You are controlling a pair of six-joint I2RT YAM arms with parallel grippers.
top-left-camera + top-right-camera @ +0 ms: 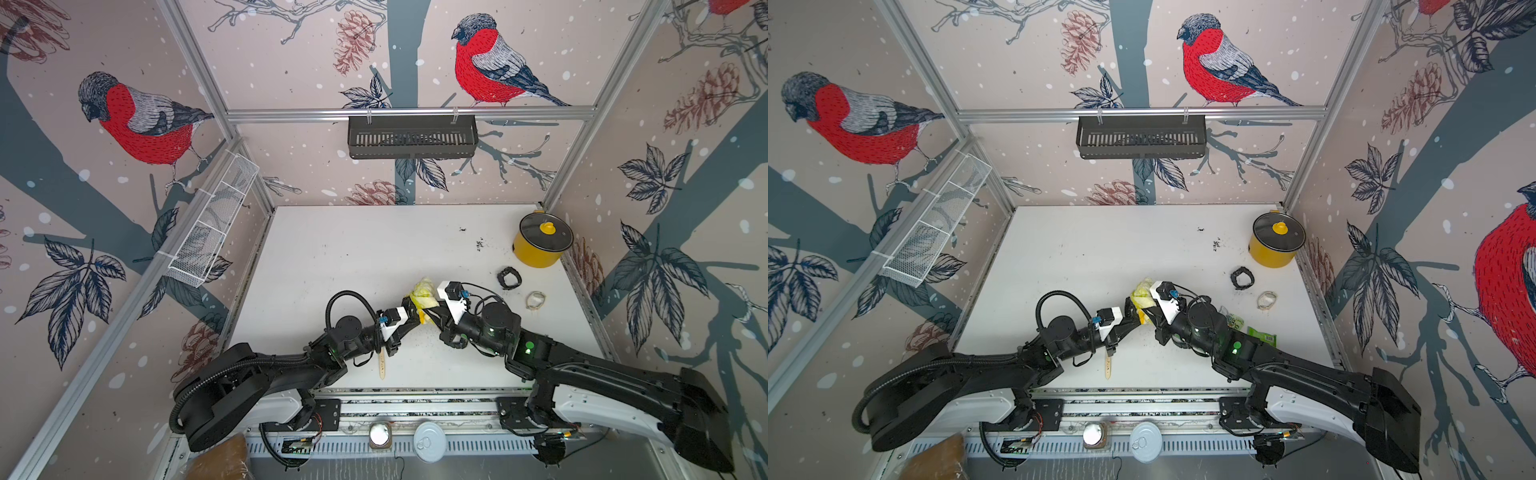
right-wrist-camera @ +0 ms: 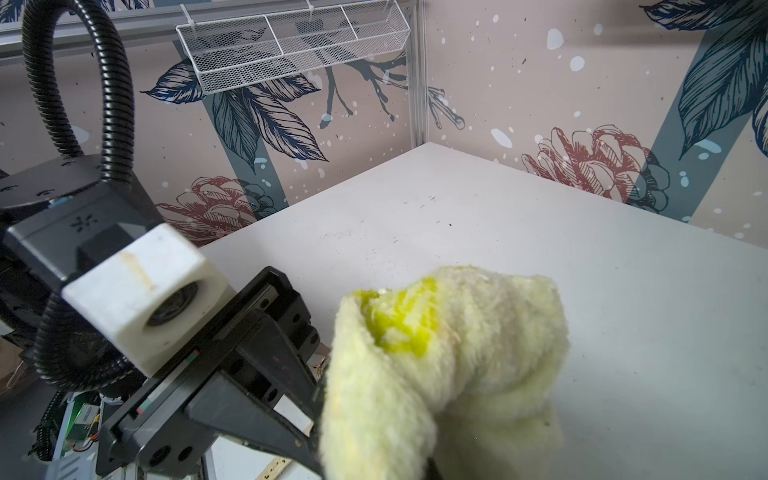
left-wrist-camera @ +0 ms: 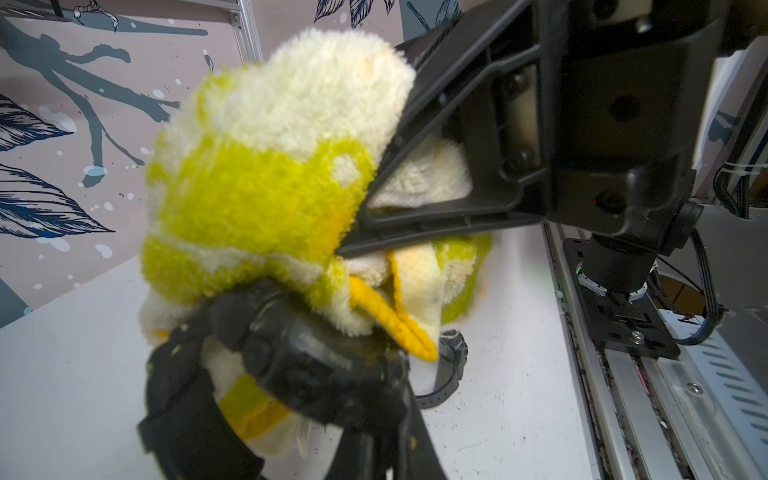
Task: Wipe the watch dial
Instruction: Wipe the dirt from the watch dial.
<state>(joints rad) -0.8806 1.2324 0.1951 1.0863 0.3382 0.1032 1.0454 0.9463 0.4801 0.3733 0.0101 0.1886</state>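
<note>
With your left gripper (image 1: 417, 318) clamped on the black watch (image 3: 291, 353) above the table (image 1: 332, 257) and your right gripper (image 1: 432, 311) pinching the yellow cloth (image 1: 424, 291) against it, rub small, light circles over the hidden dial — hold the watch steady — so neither grip slips.

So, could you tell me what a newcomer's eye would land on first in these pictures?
Probably the fluffy yellow-and-cream cloth, bunched in the right gripper over the middle of the white table and pressed against the black wristwatch that the left gripper holds. Next come the red-breasted birds printed on the walls and the yellow pot with a glass lid in the far right corner.
</note>
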